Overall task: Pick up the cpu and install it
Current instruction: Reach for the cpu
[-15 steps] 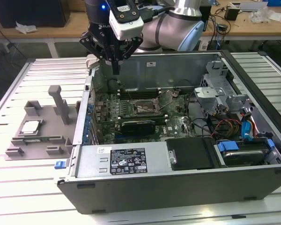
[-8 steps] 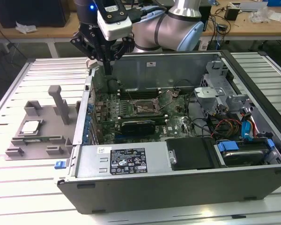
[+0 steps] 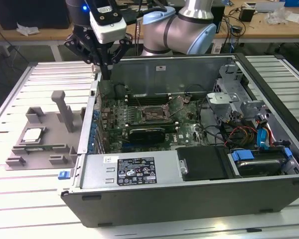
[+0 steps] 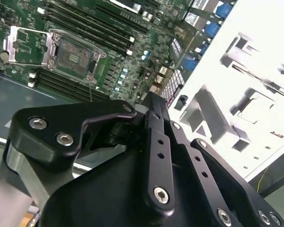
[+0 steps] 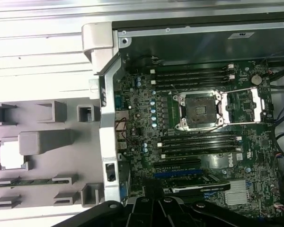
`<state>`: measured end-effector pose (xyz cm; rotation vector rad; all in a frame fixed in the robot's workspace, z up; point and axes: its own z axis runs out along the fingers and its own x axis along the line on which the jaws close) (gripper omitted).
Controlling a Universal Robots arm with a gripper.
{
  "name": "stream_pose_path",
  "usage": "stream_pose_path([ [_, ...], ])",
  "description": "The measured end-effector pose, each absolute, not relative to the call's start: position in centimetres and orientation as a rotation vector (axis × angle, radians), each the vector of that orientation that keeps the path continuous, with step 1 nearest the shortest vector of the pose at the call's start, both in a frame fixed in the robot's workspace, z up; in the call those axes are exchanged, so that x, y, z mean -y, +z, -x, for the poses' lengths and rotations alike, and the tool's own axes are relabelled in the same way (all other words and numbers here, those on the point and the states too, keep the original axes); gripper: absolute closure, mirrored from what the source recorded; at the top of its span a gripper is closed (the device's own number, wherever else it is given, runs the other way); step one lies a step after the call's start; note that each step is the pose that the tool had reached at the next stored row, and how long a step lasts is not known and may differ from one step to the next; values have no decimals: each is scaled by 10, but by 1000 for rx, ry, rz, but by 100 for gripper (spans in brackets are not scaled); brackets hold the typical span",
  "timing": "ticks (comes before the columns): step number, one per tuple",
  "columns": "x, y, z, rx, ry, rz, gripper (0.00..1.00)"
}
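I judge we are at the very start: the pick is not yet made. In the exterior view the tray (image 3: 45, 122) lies at the case's 9 o'clock. The cpu (image 3: 32, 134) sits flat in a square recess of the tray, untouched. A memory stick (image 5: 33, 181) lies in a slot just beside it.

The claw (image 3: 105, 69) hangs at 11 o'clock in the frame, over the case's (image 3: 189, 199) far corner on the tray side. It is well apart from the cpu. As far as I can read it, its fingers are clenched together on nothing.

By my reckoning a pick calls for the jaws parted, the wrist squared over the recess, and a level grip on the chip's edges, since it lies low between the recess walls.

Inside the case the board (image 3: 139, 122) fills the floor. The socket (image 3: 154, 113) is near its middle, at about 3 o'clock from the cpu. Both wrist views show the socket bare, with its metal frame swung open and memory slots on either side. Further to 3 o'clock sit the cable bundle (image 3: 239, 133) and a drive (image 3: 259, 164) with blue tabs.
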<state>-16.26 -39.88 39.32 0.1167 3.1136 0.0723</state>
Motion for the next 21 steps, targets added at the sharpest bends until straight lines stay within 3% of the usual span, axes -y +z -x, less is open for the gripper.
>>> stream_pose_path([
  [21, 389, 393, 222, -3114, 72, -118, 89],
])
